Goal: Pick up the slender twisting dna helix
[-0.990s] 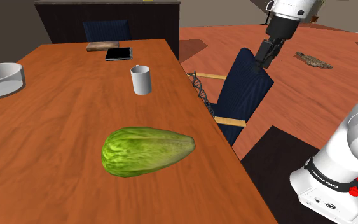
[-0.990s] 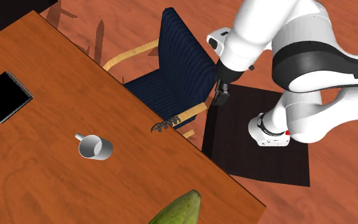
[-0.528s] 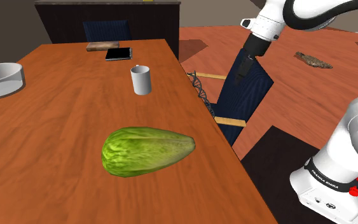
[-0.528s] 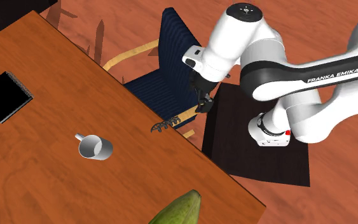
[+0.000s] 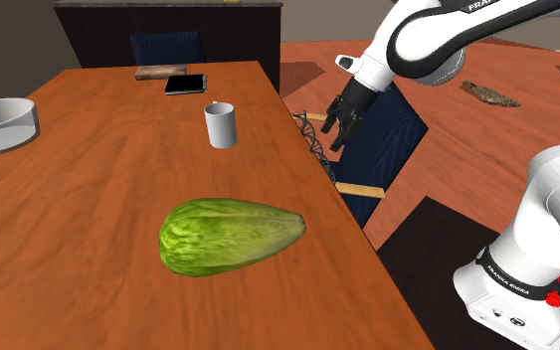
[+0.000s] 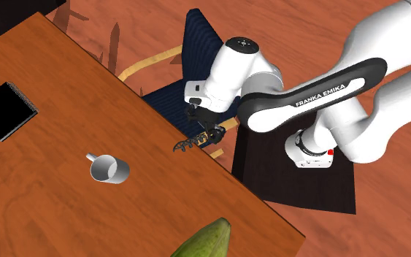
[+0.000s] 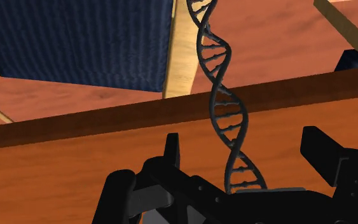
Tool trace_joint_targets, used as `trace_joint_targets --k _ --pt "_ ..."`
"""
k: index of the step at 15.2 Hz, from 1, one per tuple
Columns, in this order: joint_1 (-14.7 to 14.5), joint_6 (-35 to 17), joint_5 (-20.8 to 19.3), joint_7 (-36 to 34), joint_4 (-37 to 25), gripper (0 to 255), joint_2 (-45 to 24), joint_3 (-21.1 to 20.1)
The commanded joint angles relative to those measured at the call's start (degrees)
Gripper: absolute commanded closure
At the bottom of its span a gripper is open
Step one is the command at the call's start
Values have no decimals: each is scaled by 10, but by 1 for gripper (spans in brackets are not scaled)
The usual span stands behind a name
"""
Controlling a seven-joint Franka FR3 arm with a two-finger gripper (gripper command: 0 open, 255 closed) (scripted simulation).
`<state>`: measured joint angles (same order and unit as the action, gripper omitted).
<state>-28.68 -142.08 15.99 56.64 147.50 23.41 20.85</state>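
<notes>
The dark grey DNA helix (image 5: 311,137) lies across the edge of the wooden table (image 5: 108,189), one end sticking out toward the blue chair (image 5: 385,134). My black gripper (image 5: 334,137) hangs just above that end, open. In the wrist view the helix (image 7: 225,111) runs lengthwise from the palm out over the table edge, between the left finger (image 7: 171,151) and the right finger (image 7: 327,153), touching neither; the gripper (image 7: 248,156) holds nothing. From the second exterior view the gripper (image 6: 209,133) sits right beside the helix (image 6: 187,144).
A grey mug (image 5: 222,125) stands close to the helix on the table. A green lettuce head (image 5: 230,236) lies nearer the front, a grey bowl (image 5: 1,124) at the shoulder view's left, a black book (image 5: 185,84) at the back. The chair's wooden armrest (image 5: 359,189) is under the arm.
The arm has swung down and toward the table, from high above the chair's back to just over the helix at the table edge. The helix has not moved.
</notes>
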Motion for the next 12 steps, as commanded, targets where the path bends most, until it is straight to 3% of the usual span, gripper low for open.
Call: trace_joint_targets --k 1,10,11,12 --pt "-36 -26 32 75 -4 0 -24 24" --pt "-65 -83 84 129 19 0 -64 49" --pt "-65 -84 84 129 20 255 -64 49" --pt "-65 -83 84 129 20 255 -63 50"
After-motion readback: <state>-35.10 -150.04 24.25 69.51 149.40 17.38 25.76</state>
